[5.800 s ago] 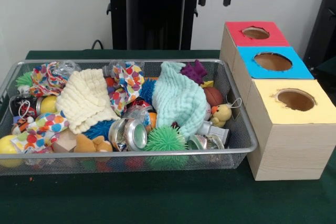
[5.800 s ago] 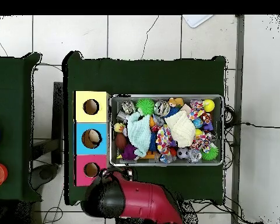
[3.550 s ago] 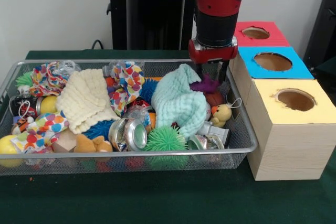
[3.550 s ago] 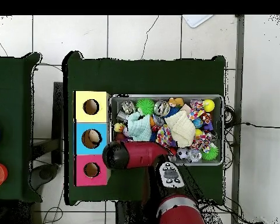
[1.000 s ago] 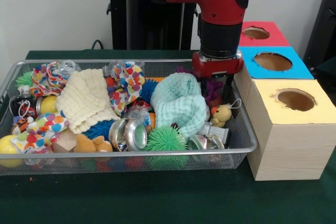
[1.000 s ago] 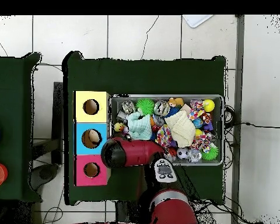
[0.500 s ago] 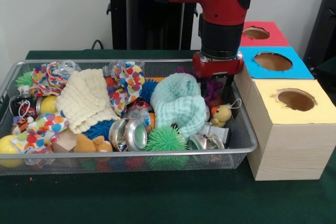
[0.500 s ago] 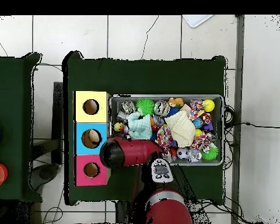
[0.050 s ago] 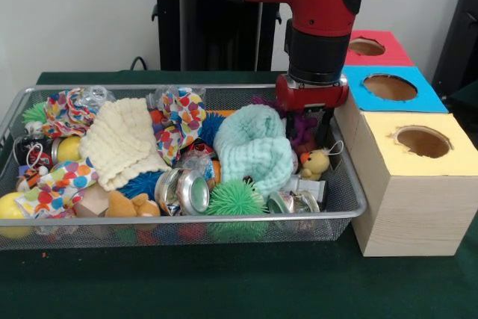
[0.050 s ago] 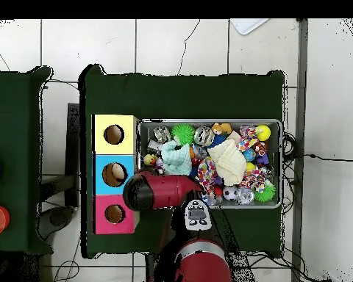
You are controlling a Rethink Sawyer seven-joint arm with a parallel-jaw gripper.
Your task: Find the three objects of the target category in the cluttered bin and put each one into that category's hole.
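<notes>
One purple spiky rubber toy point(image 9: 301, 126) is sitting between the black fingers of my claw point(image 9: 307, 132), which I am holding low in the silver wire-mesh bin point(image 9: 337, 160); the fingers are standing either side of it, but I cannot tell whether they are pinching it or just bracketing it. Just beside the claw, the rolled mint-green knitted cloth point(image 9: 254, 147) is pressing close, and below it the small yellow duck toy point(image 9: 316, 162) is lying. Beyond the claw, the blue-topped cardboard box with a round hole point(image 9: 388, 87) is waiting. I am worrying that soft spikes could slip free on lifting, or the cloth could snag a finger and drag along.
</notes>
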